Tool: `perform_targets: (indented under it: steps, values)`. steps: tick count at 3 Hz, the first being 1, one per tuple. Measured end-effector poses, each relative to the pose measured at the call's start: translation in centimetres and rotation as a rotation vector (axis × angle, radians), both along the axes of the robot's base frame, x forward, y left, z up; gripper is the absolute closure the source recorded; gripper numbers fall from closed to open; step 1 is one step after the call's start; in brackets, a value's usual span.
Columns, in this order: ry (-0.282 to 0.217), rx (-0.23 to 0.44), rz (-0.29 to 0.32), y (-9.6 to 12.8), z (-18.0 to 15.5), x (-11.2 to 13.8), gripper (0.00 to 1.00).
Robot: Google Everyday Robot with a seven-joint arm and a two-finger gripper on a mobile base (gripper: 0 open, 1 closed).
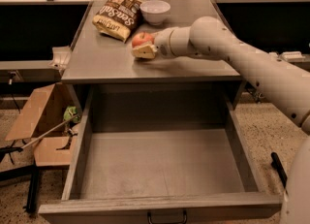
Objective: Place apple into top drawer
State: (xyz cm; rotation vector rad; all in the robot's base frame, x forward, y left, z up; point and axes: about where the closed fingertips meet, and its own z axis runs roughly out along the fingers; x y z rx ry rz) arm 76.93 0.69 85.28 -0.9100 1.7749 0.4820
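Note:
The red-orange apple (141, 39) sits on the grey cabinet top (106, 63), just in front of a white bowl. My gripper (144, 49) reaches in from the right and is at the apple, its tan tip against the apple's near side. Part of the apple is hidden behind it. The top drawer (160, 207) is pulled wide open below the cabinet top; its flat grey bottom is bare and a small dark handle (167, 216) shows on its front.
A white bowl (155, 10) and a chip bag (117, 17) lie at the back of the cabinet top. A cardboard box (41, 121) with a green item stands on the floor to the left. Black cabinets flank both sides.

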Motion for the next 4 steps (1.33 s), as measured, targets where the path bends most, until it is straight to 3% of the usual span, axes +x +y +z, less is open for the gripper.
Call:
perform_targets:
  steps: [1,2,3,4]
  values:
    - [-0.017,0.028,0.049,0.9,0.9,-1.8,0.65]
    - [-0.059,0.055,0.141,1.5,3.6,-5.6,0.89]
    - [-0.099,0.051,0.264,1.8,6.3,-10.3,1.00]
    - [-0.091,0.035,0.383,1.8,6.8,-13.4,1.00]
